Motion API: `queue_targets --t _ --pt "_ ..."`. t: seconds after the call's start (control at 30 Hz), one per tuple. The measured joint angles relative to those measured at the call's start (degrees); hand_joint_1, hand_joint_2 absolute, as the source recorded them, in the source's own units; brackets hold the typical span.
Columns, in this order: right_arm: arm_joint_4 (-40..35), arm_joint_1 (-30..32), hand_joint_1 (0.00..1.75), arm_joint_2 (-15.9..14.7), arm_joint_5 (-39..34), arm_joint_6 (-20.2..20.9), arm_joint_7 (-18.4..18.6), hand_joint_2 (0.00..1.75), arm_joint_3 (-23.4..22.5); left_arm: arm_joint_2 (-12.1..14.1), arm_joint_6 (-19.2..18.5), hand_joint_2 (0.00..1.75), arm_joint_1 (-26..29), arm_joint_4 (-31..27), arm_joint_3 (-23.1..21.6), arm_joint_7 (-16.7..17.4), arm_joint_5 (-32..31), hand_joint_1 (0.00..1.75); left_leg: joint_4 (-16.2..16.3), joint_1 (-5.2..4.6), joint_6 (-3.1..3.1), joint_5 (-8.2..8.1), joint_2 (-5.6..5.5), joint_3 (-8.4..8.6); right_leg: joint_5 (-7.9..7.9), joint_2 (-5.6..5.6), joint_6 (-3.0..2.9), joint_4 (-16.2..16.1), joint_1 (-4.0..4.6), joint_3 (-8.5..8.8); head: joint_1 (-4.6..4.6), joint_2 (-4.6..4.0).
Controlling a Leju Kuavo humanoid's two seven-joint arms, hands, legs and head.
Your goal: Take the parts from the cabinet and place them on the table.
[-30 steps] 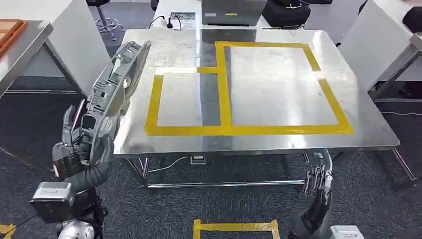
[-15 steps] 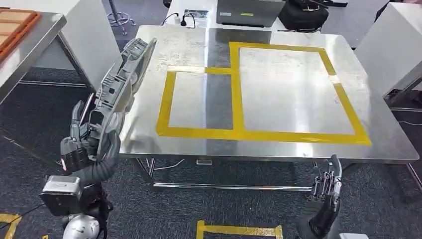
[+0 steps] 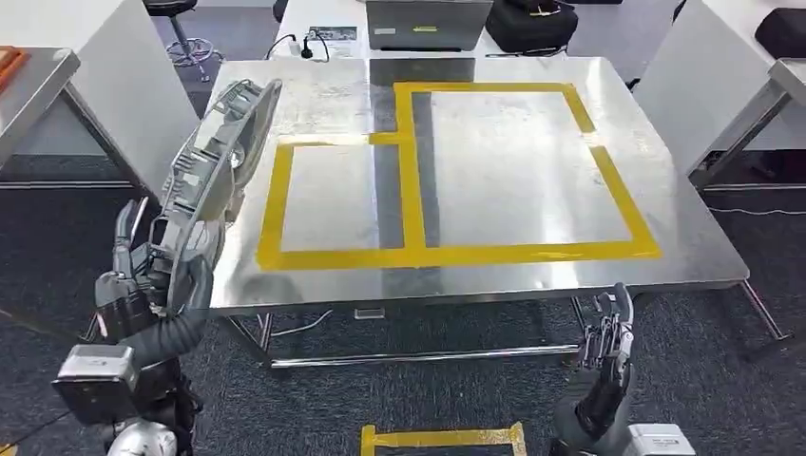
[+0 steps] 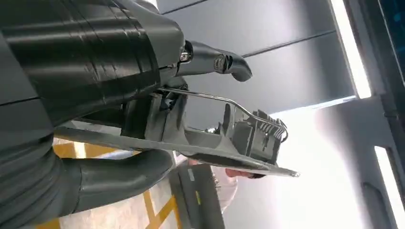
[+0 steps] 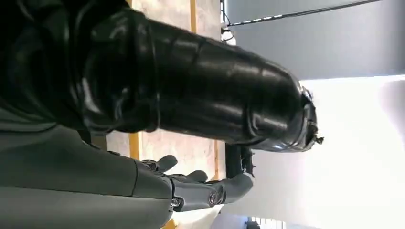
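My left hand grips the lower end of a long grey ribbed part with a wire clip. The part stands tilted, its upper end over the left edge of the steel table. The left wrist view shows the part up close, clasped by the hand's thumb and fingers. Yellow tape marks a small square and a larger one on the tabletop. My right hand hangs below the table's front edge with nothing in it, fingers apart, and its fingers show in the right wrist view.
A laptop, a black bag and a power strip lie beyond the table's far edge. White tables stand to the left and right. A yellow tape mark lies on the dark carpet below.
The whole view has shifted, so the camera moved. My left hand still holds the part at the table's left edge. The right hand hangs as before.
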Motion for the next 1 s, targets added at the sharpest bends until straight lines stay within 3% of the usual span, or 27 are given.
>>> queue_targets --t 0.1,0.17,0.23,0.3,0.33,0.37,0.4,0.47,0.5,0.53,0.63,0.67,0.7,0.73,0.8,0.83,0.87,0.9,0.97,1.0 --pt "0.0 0.0 0.00 0.0 0.0 0.0 0.0 0.00 0.0 0.0 0.0 1.75 0.1 0.0 0.0 0.0 0.0 1.75 -0.2 -0.34 0.82 0.31 -0.20 0.34 -0.22 0.04 0.69 0.5 0.07 -0.54 0.37 0.00" --pt "0.0 0.0 0.00 0.0 0.0 0.0 0.0 0.00 0.0 0.0 0.0 1.75 0.1 0.0 0.1 0.0 0.0 1.75 -0.6 0.21 1.46 0.62 -0.26 0.52 -0.60 -0.04 1.29 1.1 -0.07 -1.26 0.13 0.00" --pt "0.0 -0.2 0.00 0.0 0.0 0.0 0.0 0.00 0.0 0.0 0.0 1.75 0.1 0.0 0.1 0.0 0.0 1.75 -0.7 0.29 1.77 0.50 -0.28 0.67 -3.55 -0.23 2.32 6.3 -0.53 -3.56 1.31 0.00" --pt "0.0 0.0 0.00 0.0 0.0 0.0 0.0 0.00 0.0 0.0 0.0 1.75 0.1 0.0 0.1 0.0 0.0 1.75 -0.7 0.28 1.82 0.41 -0.25 0.63 -6.95 -0.28 2.93 15.2 -1.13 -8.08 1.77 0.00" --pt "0.0 0.0 0.00 0.0 0.0 0.0 0.0 0.00 0.0 0.0 0.0 1.75 0.1 0.0 0.1 0.1 0.0 1.75 -0.6 0.28 1.84 0.35 -0.23 0.64 -7.40 -0.29 3.10 18.4 -1.34 -9.86 1.97 0.00" --pt "0.0 0.1 0.00 0.0 0.0 0.0 0.0 0.00 0.0 0.0 0.0 1.75 0.1 0.0 0.1 0.1 0.0 1.75 -0.6 0.29 1.85 0.29 -0.24 0.70 -6.34 -0.30 3.15 18.2 -1.49 -10.16 2.16 0.00" --pt "0.0 0.0 0.00 0.0 0.0 0.0 0.0 0.00 0.0 0.0 0.0 1.75 0.1 0.0 0.1 0.1 0.0 1.75 -0.6 0.29 1.80 0.24 -0.27 0.79 -4.24 -0.30 3.07 15.6 -1.57 -9.21 2.38 0.00" --pt "0.0 0.0 0.00 0.0 0.0 0.0 0.0 0.00 0.0 0.0 0.0 1.75 0.1 0.0 0.1 0.1 0.0 1.75 -0.7 0.28 1.60 0.10 -0.35 1.15 1.09 -0.31 2.49 5.4 -1.52 -4.73 2.80 0.00" --pt "0.0 0.0 0.00 0.0 0.0 0.0 0.0 0.00 0.0 0.0 0.0 1.75 0.1 0.0 0.1 0.1 0.0 1.75 -0.7 0.34 1.51 0.04 -0.34 1.22 1.67 -0.32 2.07 1.5 -1.33 -3.19 2.97 0.00" --pt "0.0 -0.1 0.00 0.0 0.0 0.0 0.0 0.00 0.0 0.0 0.0 1.75 0.1 0.0 0.2 0.1 0.0 1.75 -0.8 0.08 1.10 0.06 -0.36 1.00 0.86 -0.46 1.64 0.5 -0.90 -2.09 2.86 0.00" --pt "0.0 0.0 0.00 0.0 0.0 0.0 -0.1 0.00 0.0 0.0 0.2 1.75 0.1 0.0 0.2 0.3 0.1 1.75 -1.4 0.45 0.03 0.37 -0.27 1.15 1.00 -0.35 0.91 0.4 -0.51 -1.98 2.78 0.00" --pt "0.0 0.0 0.00 0.0 0.0 0.0 -0.1 0.00 0.0 0.0 0.2 1.75 0.1 0.0 0.2 0.3 0.2 1.75 -1.2 0.44 -0.31 0.03 -0.13 0.85 1.63 -0.38 0.32 -1.0 -1.21 -1.13 2.65 0.00" --pt "0.0 0.0 0.00 0.0 0.0 0.0 -0.1 0.00 0.0 0.0 0.2 1.75 0.2 0.0 0.2 0.3 0.2 1.75 0.0 0.38 -0.32 -0.66 -0.05 0.30 1.80 -0.44 0.15 -1.6 -1.02 -0.60 2.20 0.00" --pt "0.0 -0.1 0.00 0.0 0.0 0.0 -0.2 0.00 0.0 0.0 0.2 1.75 0.0 0.0 0.1 0.3 0.2 1.75 2.9 0.25 -0.20 -2.41 -0.09 -1.12 1.84 -0.47 -0.30 -1.7 -0.98 -0.50 1.72 0.00" --pt "0.0 0.0 0.00 0.0 0.0 0.0 -0.2 0.00 0.0 0.1 0.2 1.75 0.1 0.0 0.1 0.3 0.2 1.75 11.3 0.18 -0.29 -5.86 -0.11 -5.35 1.71 -0.47 -0.56 -1.6 -0.79 -0.52 0.94 0.00" --pt "0.0 0.1 0.00 0.0 0.0 0.0 -0.2 0.00 0.0 0.2 0.2 1.75 0.1 0.0 0.2 0.3 0.2 1.75 15.0 0.15 -0.44 -6.75 -0.12 -7.43 1.62 -0.46 -0.69 -1.5 -0.65 -0.55 0.61 0.00" --pt "0.1 0.1 0.00 0.0 0.0 0.0 -0.2 0.00 0.0 0.2 0.2 1.75 0.2 0.0 0.2 0.3 0.2 1.75 15.8 0.15 -0.42 -6.21 -0.11 -8.04 1.53 -0.39 -0.72 -1.3 -0.58 -0.55 0.39 0.00" --pt "0.1 0.1 0.00 0.0 0.0 0.0 -0.2 0.00 0.0 0.2 0.2 1.75 0.3 0.0 0.2 0.4 0.2 1.75 13.7 0.16 -0.39 -4.38 -0.10 -7.19 1.34 -0.28 -0.66 -1.0 -0.58 -0.56 0.22 0.00" --pt "0.1 0.1 0.00 0.1 0.0 0.0 -0.2 0.00 0.0 0.2 0.2 1.75 0.3 0.0 0.2 0.4 0.3 1.75 4.3 0.21 -0.32 0.39 -0.06 -2.38 0.72 -0.12 -0.28 -0.2 -0.63 -0.56 -0.26 0.00" --pt "0.1 0.1 0.00 0.2 0.0 0.0 -0.2 0.00 0.0 0.2 0.2 1.75 0.2 0.0 0.1 0.4 0.2 1.75 0.3 0.23 -0.16 0.35 -0.04 -0.37 0.27 -0.09 0.12 0.5 -0.64 -0.66 -0.50 0.00"
